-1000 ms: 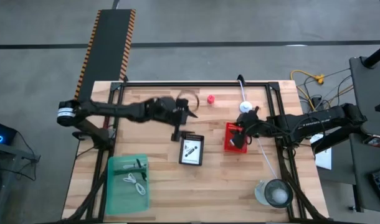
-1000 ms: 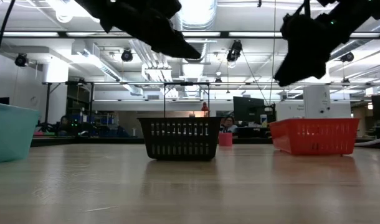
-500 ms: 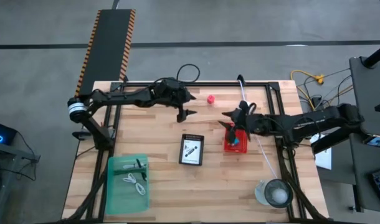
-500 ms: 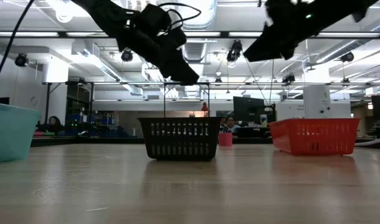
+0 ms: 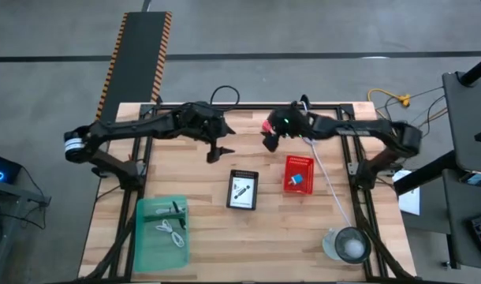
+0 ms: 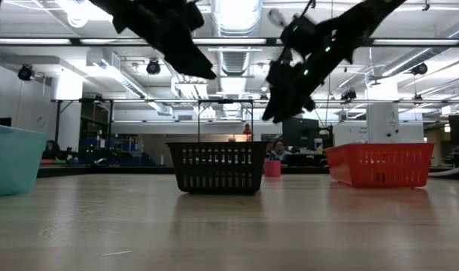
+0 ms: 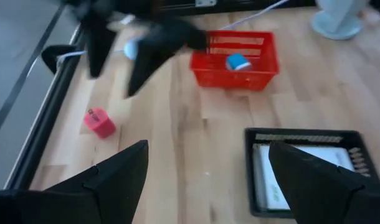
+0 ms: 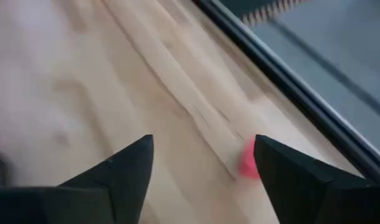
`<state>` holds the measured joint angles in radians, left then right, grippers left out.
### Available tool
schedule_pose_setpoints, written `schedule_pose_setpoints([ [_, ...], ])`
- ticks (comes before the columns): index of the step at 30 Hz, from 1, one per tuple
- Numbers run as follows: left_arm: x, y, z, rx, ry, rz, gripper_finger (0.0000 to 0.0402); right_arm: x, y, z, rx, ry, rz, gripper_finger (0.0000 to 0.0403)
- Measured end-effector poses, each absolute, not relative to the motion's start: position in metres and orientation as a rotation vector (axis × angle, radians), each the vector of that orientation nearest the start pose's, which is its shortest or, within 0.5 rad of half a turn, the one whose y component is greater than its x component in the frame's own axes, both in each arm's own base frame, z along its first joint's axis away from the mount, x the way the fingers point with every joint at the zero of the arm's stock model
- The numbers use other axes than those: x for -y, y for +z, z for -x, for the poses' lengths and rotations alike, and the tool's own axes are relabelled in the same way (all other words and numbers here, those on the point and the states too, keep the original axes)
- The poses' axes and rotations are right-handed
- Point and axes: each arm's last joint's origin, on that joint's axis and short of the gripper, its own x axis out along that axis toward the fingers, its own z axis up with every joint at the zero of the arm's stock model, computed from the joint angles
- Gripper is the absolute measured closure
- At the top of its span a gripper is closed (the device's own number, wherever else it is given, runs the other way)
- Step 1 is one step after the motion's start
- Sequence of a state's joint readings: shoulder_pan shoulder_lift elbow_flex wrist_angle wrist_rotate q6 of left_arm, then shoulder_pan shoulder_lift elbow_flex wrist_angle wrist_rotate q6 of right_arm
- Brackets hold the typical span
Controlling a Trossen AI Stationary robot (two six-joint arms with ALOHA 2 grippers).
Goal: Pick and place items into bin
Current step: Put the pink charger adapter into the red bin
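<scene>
— From above, what's sorted so far?

— The green bin at the table's near left holds a coiled white cable and something dark beside it. The black bin in the middle carries a white printed card, and the red bin has a small blue item in it. One red knob lies loose on the wood near the far edge, just beside the right gripper.

— And the left arm?

— The left gripper hangs over bare wood between the far rail and the black bin, fingers spread, carrying nothing.

— At table height?

— Both arms are up in the air, well clear of the black and red bins.

— The left wrist camera?

— Its fingers stand apart and empty, looking at the red knob on the planks, the red bin and a corner of the black bin.

— The right wrist camera?

— Fingers parted, nothing between them, with the knob just ahead by the rail. I'd judge most of the work done, and that knob the piece left.
</scene>
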<state>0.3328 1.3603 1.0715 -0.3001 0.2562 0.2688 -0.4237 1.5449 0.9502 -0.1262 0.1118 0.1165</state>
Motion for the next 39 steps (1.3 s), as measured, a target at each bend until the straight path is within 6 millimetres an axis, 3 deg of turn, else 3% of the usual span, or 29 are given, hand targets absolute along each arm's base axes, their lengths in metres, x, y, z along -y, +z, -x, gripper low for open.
schedule_pose_setpoints([
  [5, -0.078, 0.304, -0.268, -0.528, -0.019, -0.110, 0.0089, 0.178, 0.193, -0.304, -0.871, -0.643, -0.295, 0.0106],
  [8, -0.075, 0.305, -0.261, -0.514, -0.019, -0.115, 0.0089, 0.193, 0.179, -0.310, -0.954, -0.664, -0.343, 0.0097],
  [13, -0.072, 0.297, -0.255, -0.529, -0.022, -0.111, 0.0089, 0.200, 0.164, -0.322, -1.011, -0.651, -0.354, 0.0094],
  [22, -0.071, 0.281, -0.251, -0.574, -0.028, -0.095, 0.0089, 0.205, 0.155, -0.329, -1.030, -0.657, -0.352, 0.0105],
  [28, -0.072, 0.283, -0.252, -0.551, -0.024, -0.101, 0.0089, 0.204, 0.152, -0.328, -1.055, -0.652, -0.352, 0.0152],
  [36, -0.072, 0.284, -0.253, -0.539, -0.022, -0.105, 0.0089, 0.202, 0.151, -0.325, -1.098, -0.640, -0.344, 0.0266],
  [39, -0.072, 0.285, -0.253, -0.535, -0.021, -0.106, 0.0089, 0.202, 0.151, -0.325, -1.101, -0.636, -0.339, 0.0275],
])
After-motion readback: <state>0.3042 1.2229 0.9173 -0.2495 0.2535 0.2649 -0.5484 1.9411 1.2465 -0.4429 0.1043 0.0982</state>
